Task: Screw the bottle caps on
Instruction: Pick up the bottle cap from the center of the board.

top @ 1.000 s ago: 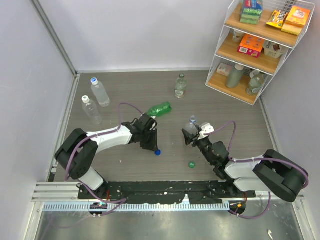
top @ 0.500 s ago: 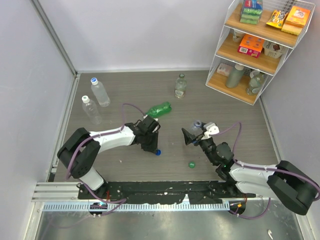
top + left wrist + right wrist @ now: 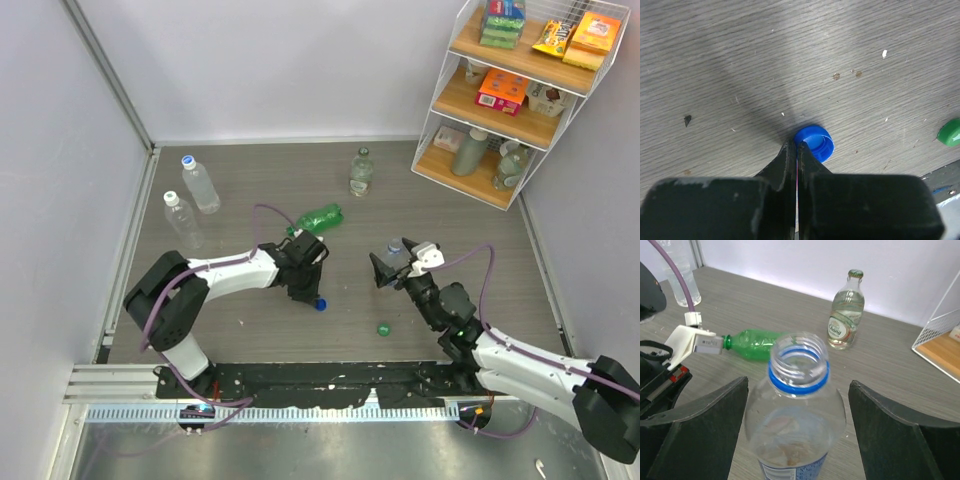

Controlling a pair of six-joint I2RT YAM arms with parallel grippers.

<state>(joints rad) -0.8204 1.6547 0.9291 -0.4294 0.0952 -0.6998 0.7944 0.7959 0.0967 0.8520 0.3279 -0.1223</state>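
Note:
The blue cap (image 3: 814,143) lies open side up on the table, and my left gripper (image 3: 798,145) is shut with its tips pinched at the cap's near-left rim. From above, the blue cap (image 3: 320,303) sits just under that left gripper (image 3: 312,293). A clear bottle with a blue neck ring and blue label (image 3: 799,405) stands upright and uncapped between the wide-open fingers of my right gripper (image 3: 797,385), which do not touch it. The same bottle (image 3: 392,250) and right gripper (image 3: 391,266) show mid-table. A green cap (image 3: 383,327) lies loose nearby. The green bottle (image 3: 320,217) lies on its side, uncapped.
Two clear capped bottles (image 3: 200,183) (image 3: 183,220) stand at the back left. A glass bottle with a green-rimmed top (image 3: 361,172) stands at the back middle. A wire shelf (image 3: 445,100) with snacks fills the back right corner. Grey walls close in the left and back.
My left gripper has closed at the blue cap and nudged slightly right. The right gripper has opened wider around the bottle and shifted a little to the right.

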